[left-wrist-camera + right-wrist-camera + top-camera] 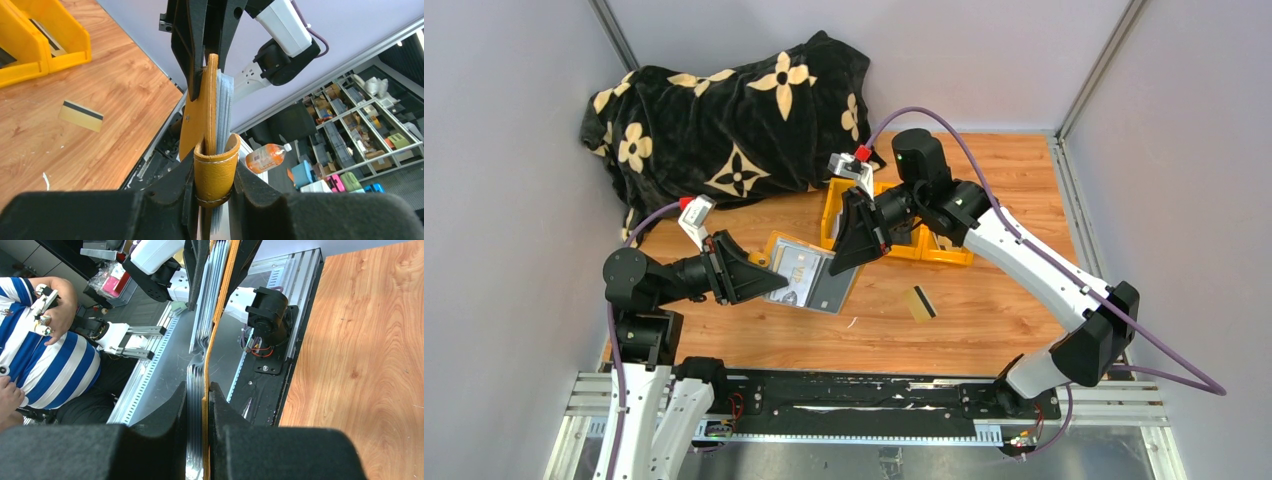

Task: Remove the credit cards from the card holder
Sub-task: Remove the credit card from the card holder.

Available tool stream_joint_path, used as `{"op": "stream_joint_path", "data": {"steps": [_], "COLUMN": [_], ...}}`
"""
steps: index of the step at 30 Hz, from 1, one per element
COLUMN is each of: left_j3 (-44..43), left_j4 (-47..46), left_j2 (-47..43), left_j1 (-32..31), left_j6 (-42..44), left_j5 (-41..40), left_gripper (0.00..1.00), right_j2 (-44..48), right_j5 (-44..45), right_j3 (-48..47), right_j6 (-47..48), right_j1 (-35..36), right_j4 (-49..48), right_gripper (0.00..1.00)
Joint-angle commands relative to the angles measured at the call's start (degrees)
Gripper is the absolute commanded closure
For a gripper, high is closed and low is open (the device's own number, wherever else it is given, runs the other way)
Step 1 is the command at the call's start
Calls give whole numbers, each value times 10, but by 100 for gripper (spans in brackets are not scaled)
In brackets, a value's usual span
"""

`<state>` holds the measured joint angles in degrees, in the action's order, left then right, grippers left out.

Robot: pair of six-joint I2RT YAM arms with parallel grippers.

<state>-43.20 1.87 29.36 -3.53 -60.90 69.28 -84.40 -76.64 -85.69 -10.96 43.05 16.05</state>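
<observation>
The mustard-tan card holder (809, 280) hangs open between my two grippers, its grey inside with clear pockets facing up. Pale grey-white cards (798, 268) sit in the pockets. My left gripper (769, 283) is shut on the holder's folded tan end (216, 170). My right gripper (854, 255) is shut on the opposite end, pinching the tan cover (218, 315) and the stacked grey pocket leaves (195, 390). The leaves show edge-on in the left wrist view (224, 110). One tan-gold credit card with a black stripe (921, 303) lies flat on the table to the right and shows in the left wrist view (81, 115).
A yellow compartment bin (911, 245) stands just behind the right gripper and shows in the left wrist view (35, 45). A black flower-patterned blanket (734, 110) fills the back left. The black base rail (854, 395) runs along the near edge. A person in a striped shirt (45, 355) sits beyond it.
</observation>
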Motion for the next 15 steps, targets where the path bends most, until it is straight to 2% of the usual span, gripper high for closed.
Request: {"op": "stream_joint_path", "data": {"steps": [1,5,12,14,15], "left_j3": [-1,4,18,19,20], "left_j4": [-8,-7,-35,-39,-44], "left_j2": [-1,-8,-17,-19,-19], "left_j1": [0,0,0,0,0], "left_j6": [2,6,-15,-16,-18], "left_j5": [7,-24,-46,-51,-51], "left_gripper": [79,91,91,100,100], "right_j2": [7,6,-5,-6,-5], "right_j5": [-16,-16,-16,-16,-12], "right_j3": [-21,-21,-31,-33,-32], "right_j6": [15,20,19,17,18], "right_j1": [-4,9,27,27,26], "right_j4": [2,2,-6,-8,-8], "right_gripper": [100,100,100,100,98]}}
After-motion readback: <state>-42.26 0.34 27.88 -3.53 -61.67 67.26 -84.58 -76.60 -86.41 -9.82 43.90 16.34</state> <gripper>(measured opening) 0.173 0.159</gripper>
